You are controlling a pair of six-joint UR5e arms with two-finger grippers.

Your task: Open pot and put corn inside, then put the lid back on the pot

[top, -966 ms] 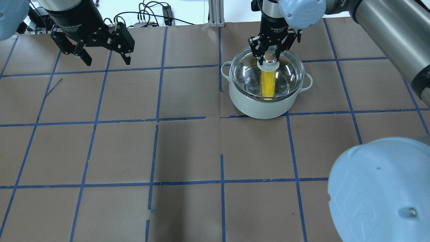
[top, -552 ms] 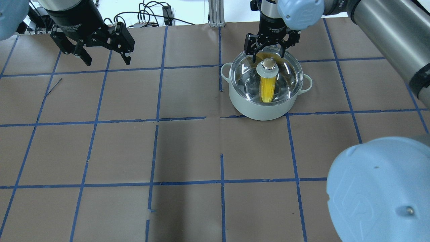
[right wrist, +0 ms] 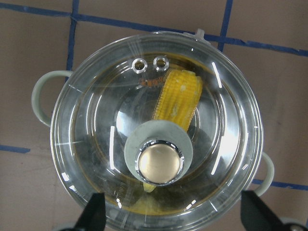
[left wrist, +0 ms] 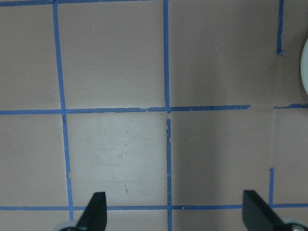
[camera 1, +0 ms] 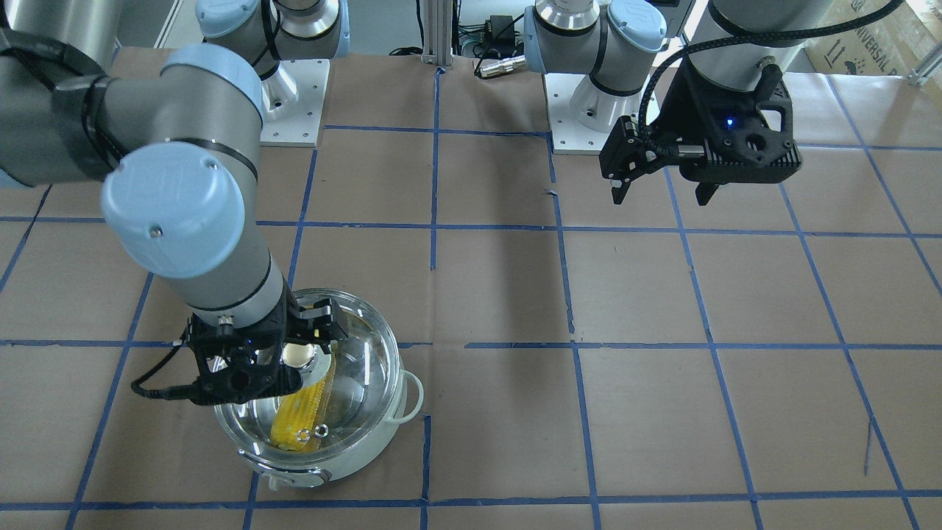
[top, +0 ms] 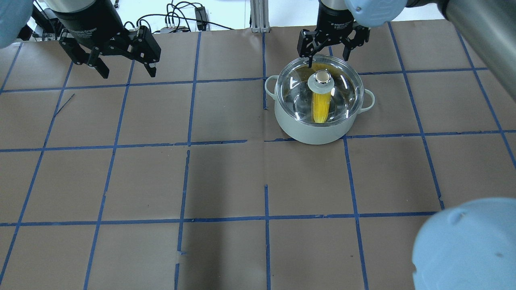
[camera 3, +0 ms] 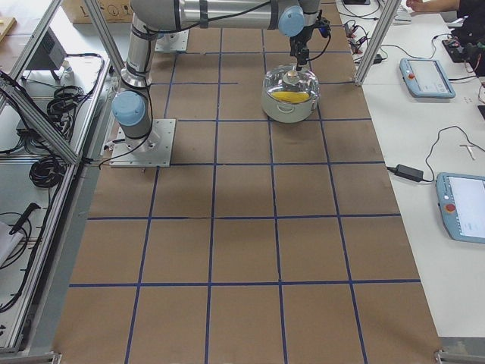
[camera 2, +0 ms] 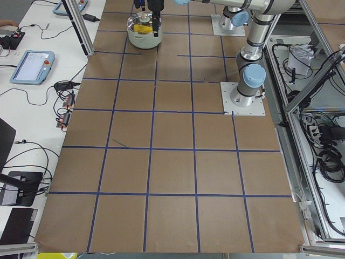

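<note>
The pale mint-white pot (top: 318, 128) stands on the table right of centre, far side. The clear glass lid (top: 346, 90) sits on its rim, its metal-topped knob (top: 321, 77) upright. The yellow corn (top: 321, 106) lies inside the pot, seen through the glass. My right gripper (top: 327, 56) is open and empty, above and just behind the knob, apart from it. In the right wrist view the knob (right wrist: 160, 163) and corn (right wrist: 180, 98) lie between the spread fingertips (right wrist: 94, 214). My left gripper (top: 129, 72) is open and empty, far left, over bare table.
The table is brown paper with a blue tape grid (top: 266, 181). Cables and a metal post (top: 260, 16) lie at the far edge. The right arm's elbow (top: 467, 245) fills the overhead view's lower right. The pot's edge shows in the left wrist view (left wrist: 305, 67).
My right gripper opened off the lid knob, then rose and drew back from it. The lid stays on the pot. The left arm has not moved.
</note>
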